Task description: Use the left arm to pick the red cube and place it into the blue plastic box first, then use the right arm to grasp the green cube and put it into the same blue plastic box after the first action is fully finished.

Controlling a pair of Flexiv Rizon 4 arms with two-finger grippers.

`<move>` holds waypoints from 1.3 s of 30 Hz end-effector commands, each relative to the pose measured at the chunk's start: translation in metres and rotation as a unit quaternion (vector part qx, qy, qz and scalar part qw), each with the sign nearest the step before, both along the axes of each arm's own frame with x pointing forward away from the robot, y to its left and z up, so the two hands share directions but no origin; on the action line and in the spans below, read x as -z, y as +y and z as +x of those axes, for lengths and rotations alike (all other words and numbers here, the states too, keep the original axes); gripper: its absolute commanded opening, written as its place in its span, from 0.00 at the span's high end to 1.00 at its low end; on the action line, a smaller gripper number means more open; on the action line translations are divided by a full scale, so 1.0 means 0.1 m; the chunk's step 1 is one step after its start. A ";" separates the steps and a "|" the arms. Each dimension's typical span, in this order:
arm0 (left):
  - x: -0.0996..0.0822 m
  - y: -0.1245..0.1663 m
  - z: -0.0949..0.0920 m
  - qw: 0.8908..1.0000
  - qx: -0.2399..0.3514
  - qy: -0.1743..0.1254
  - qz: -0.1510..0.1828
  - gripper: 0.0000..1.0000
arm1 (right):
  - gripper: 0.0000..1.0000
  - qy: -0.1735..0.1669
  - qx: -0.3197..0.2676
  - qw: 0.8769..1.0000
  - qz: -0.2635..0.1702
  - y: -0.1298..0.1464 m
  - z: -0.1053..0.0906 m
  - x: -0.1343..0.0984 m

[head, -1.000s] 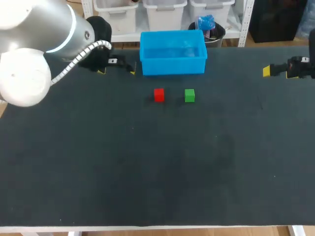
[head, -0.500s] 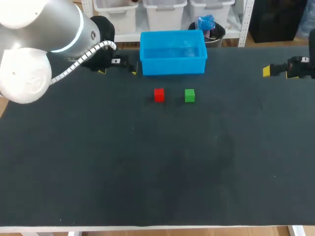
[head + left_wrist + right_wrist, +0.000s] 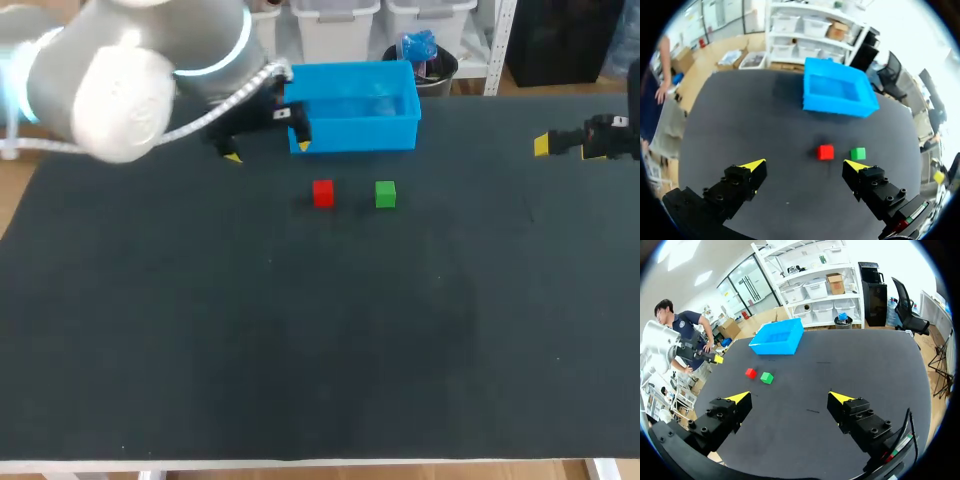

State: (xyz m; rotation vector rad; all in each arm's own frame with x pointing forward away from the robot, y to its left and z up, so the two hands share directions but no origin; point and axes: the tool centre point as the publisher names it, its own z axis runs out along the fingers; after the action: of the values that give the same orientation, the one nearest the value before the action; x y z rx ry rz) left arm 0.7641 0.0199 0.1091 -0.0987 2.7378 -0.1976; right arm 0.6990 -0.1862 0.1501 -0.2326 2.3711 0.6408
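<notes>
The near half of the dark worktop (image 3: pixel 300 350) carries none of the task's things; past its middle, toward the far edge, the red cube (image 3: pixel 322 193) and the green cube (image 3: pixel 385 194) sit side by side with a small gap between them, both flat on the surface, the red one on the side of the left edge and the green one on the side of the right edge. Beyond the cubes the left tool (image 3: pixel 268 152) hangs over the worktop with its yellow-tipped fingers spread apart and nothing between them (in the head view one tip shows against the front left corner of the box); in the left wrist view the red cube lies ahead of that tool, roughly in line with the gap between its fingers, the green cube just beside it and the box farther ahead. About as far back, close to the right edge, the right tool (image 3: pixel 788 396) also has its fingers wide apart and holds nothing, well away from both cubes. Farthest of all, at the middle of the far edge, stands the blue plastic box (image 3: pixel 355 133), open at the top; both cubes lie outside it, near its front wall but not touching.
</notes>
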 end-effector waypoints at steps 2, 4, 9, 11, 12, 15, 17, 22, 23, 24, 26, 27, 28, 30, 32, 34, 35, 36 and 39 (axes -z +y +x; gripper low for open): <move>0.16 -0.25 0.16 0.999 -0.022 0.031 0.039 0.00 | 0.00 0.000 0.000 1.000 -0.001 0.00 0.00 0.00; 0.19 -0.28 0.17 0.998 -0.023 0.032 0.038 0.00 | 0.00 0.000 0.000 1.000 -0.001 0.00 0.00 0.00; 0.21 -0.31 0.17 0.999 -0.017 0.031 0.022 0.00 | 0.00 0.000 0.000 1.000 -0.001 0.00 0.00 0.00; 0.18 -0.32 0.16 1.000 -0.002 0.019 0.014 0.00 | 0.00 0.000 0.000 1.000 -0.001 0.00 0.00 0.00; 0.18 -0.32 0.16 1.000 -0.002 0.019 0.014 0.00 | 0.00 0.000 0.000 1.000 -0.001 0.00 0.00 0.00; 0.18 -0.32 0.16 1.000 -0.002 0.019 0.014 0.00 | 0.00 0.000 0.000 1.000 -0.001 0.00 0.00 0.00; 0.18 -0.32 0.16 1.000 -0.002 0.019 0.014 0.00 | 0.00 0.000 0.000 1.000 -0.001 0.00 0.00 0.00; 0.18 -0.32 0.16 1.000 -0.002 0.019 0.014 0.00 | 0.00 0.000 0.000 1.000 -0.001 0.00 0.00 0.00; 0.18 -0.32 0.16 1.000 -0.002 0.019 0.014 0.00 | 0.00 0.000 0.000 1.000 -0.001 0.00 0.00 0.00; 0.18 -0.32 0.16 1.000 -0.002 0.019 0.014 0.00 | 0.00 0.000 0.000 1.000 -0.001 0.00 0.00 0.00; 0.18 -0.32 0.16 1.000 -0.002 0.019 0.014 0.00 | 0.00 0.000 0.000 1.000 -0.001 0.00 0.00 0.00; 0.18 -0.32 0.16 1.000 -0.002 0.019 0.014 0.00 | 0.00 0.000 0.000 1.000 -0.001 0.00 0.00 0.00; 0.18 -0.32 0.16 1.000 -0.002 0.019 0.014 0.00 | 0.00 0.000 0.000 1.000 -0.001 0.00 0.00 0.00; 0.21 -0.37 0.18 0.999 -0.004 0.028 0.017 0.00 | 0.00 0.000 0.000 1.000 -0.001 0.00 0.00 0.00; 0.24 -0.42 0.20 0.999 -0.003 0.034 0.019 0.00 | 0.00 0.000 0.000 1.000 -0.001 0.00 0.00 0.00; 0.26 -0.46 0.23 0.999 -0.001 0.038 0.018 0.00 | 0.00 0.000 0.000 1.000 -0.001 0.00 0.00 0.00; 0.27 -0.48 0.24 0.999 -0.001 0.038 0.018 0.00 | 0.00 0.000 0.000 1.000 -0.001 0.00 0.00 0.00; 0.28 -0.50 0.25 0.999 0.000 0.036 0.017 0.00 | 0.00 0.000 0.000 1.000 -0.001 0.00 0.00 0.00; 0.32 -0.56 0.29 0.999 0.003 0.038 0.016 0.00 | 0.00 0.000 0.000 1.000 -0.001 0.00 0.00 0.00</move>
State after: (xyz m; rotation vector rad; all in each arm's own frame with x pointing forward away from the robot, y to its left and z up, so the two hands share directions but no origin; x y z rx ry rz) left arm 0.7814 -0.0279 0.0820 -0.0949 2.8001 -0.1641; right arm 0.6990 -0.1862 0.1501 -0.2326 2.3711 0.6407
